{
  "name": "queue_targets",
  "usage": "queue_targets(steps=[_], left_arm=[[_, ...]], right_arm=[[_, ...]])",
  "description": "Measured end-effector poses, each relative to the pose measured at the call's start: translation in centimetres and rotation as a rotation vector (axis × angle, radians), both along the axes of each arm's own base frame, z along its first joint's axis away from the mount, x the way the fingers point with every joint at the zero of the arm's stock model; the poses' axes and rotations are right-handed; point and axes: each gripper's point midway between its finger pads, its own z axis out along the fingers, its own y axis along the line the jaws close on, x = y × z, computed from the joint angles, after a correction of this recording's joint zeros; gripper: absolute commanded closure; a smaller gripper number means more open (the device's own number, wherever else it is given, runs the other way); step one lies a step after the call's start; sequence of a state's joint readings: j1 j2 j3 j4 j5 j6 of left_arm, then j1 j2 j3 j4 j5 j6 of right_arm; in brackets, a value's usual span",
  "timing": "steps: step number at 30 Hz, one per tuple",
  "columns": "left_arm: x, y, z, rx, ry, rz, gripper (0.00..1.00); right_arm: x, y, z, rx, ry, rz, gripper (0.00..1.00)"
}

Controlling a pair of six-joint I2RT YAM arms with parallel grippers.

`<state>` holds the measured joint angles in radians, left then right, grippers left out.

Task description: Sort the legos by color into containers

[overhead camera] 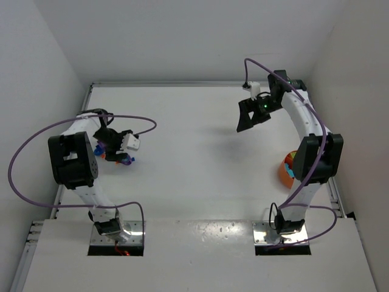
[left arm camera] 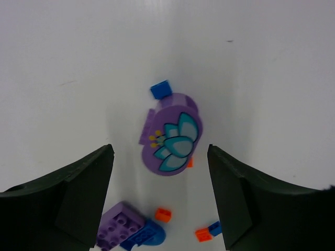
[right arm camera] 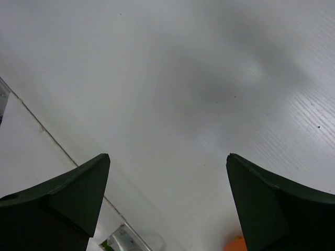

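Left gripper [left arm camera: 159, 157] spread above the bricks; right gripper [right arm camera: 167, 157] spread over the white table [right arm camera: 209, 78].
My left jaws stand apart, gripping nothing, either side of a round purple piece [left arm camera: 170, 136] printed with a teal flower (yellow dots beside it). A blue brick [left arm camera: 161, 90] lies just beside its far edge; an orange brick [left arm camera: 163, 214] and a purple brick [left arm camera: 121, 230] lie nearer me. The orange bowl [overhead camera: 283, 173] sits behind my right arm, partly hidden.

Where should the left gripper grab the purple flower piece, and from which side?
Probably from straight above, pinching the purple flower piece across its narrower width, on the long curved edges. It lies flat, printed face up, with a blue brick at its far end, so the ends are poorer.
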<state>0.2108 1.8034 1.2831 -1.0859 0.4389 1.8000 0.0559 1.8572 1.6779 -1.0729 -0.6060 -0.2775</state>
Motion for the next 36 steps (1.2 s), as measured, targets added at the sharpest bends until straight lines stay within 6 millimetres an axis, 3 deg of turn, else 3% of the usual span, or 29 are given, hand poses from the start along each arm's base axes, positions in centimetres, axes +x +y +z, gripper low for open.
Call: queue_targets(steps=[5,8,17,23,26,30,32,36], left_arm=[[-2.8,-0.4,-2.7,0.009,0.081,-0.003,0.22],[-3.4,-0.7,-3.6,0.020,0.096,0.006,0.25],[-0.4,0.2,-3.8,0.065,-0.002,0.083,0.27],[0.1,0.6,-3.9,0.079,-0.019,0.094,0.27],[0.1,0.7,-3.9,0.085,-0.021,0.092,0.38],[0.2,0.7,-4.0,0.086,-0.022,0.085,0.67],[0.2,0.6,-4.0,0.081,-0.024,0.086,0.72],[0.3,-0.1,-3.7,0.040,-0.021,0.100,0.72]], right_arm=[[-0.2,-0.1,-0.4,-0.006,0.014,-0.009,0.07],[-0.2,-0.1,-0.6,-0.009,0.018,-0.011,0.07],[0.1,-0.3,-0.6,-0.019,0.008,-0.019,0.07],[0.1,-0.3,-0.6,-0.019,0.008,-0.020,0.07],[0.1,-0.3,-0.6,-0.019,0.009,-0.020,0.07],[0.1,-0.3,-0.6,-0.017,0.010,-0.021,0.07],[0.0,-0.2,-0.6,-0.011,0.013,-0.024,0.07],[-0.1,0.8,-0.3,0.053,0.045,-0.051,0.09]])
